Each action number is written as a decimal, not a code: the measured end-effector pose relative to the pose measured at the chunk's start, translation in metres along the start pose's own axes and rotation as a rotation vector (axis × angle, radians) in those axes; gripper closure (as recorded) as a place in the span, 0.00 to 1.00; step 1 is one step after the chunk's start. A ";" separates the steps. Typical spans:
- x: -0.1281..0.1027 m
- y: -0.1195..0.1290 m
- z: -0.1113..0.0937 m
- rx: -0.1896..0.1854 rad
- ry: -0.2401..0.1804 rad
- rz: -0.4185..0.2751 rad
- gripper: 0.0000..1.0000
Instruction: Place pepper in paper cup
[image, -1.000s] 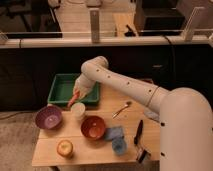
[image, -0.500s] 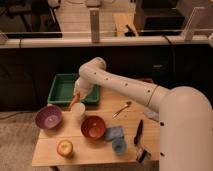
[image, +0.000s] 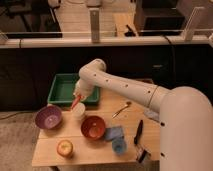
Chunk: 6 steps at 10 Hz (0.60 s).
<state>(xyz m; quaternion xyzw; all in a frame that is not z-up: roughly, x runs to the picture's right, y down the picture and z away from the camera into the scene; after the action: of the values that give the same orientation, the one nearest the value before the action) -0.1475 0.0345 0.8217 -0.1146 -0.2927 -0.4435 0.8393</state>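
Note:
My gripper (image: 78, 97) hangs from the white arm over the left part of the wooden table (image: 125, 125), right above the white paper cup (image: 78, 111). It is shut on the slim orange-red pepper (image: 75, 103), which points down and left toward the cup's rim, its tip at or just over the opening. The cup stands upright between the purple bowl and the orange-red bowl, in front of the green tray.
A green tray (image: 62, 89) lies behind the cup. A purple bowl (image: 48, 117) sits at left, an orange-red bowl (image: 93, 127) at centre, a yellow-red fruit (image: 64, 148) at front left. A blue cup (image: 119, 145), blue cloth (image: 113, 133), spoon (image: 121, 108) and black tool (image: 138, 132) lie to the right.
My gripper with the pepper has moved slightly right and down, bringing the pepper's tip closer over the paper cup.

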 end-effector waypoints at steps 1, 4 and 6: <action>0.000 0.001 0.000 0.003 0.001 -0.004 0.97; 0.001 0.007 -0.003 0.006 0.015 -0.012 0.97; -0.001 0.007 -0.003 -0.006 0.032 -0.030 0.97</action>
<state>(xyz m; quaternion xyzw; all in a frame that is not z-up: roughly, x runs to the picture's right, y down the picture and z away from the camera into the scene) -0.1412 0.0379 0.8194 -0.1055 -0.2794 -0.4590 0.8368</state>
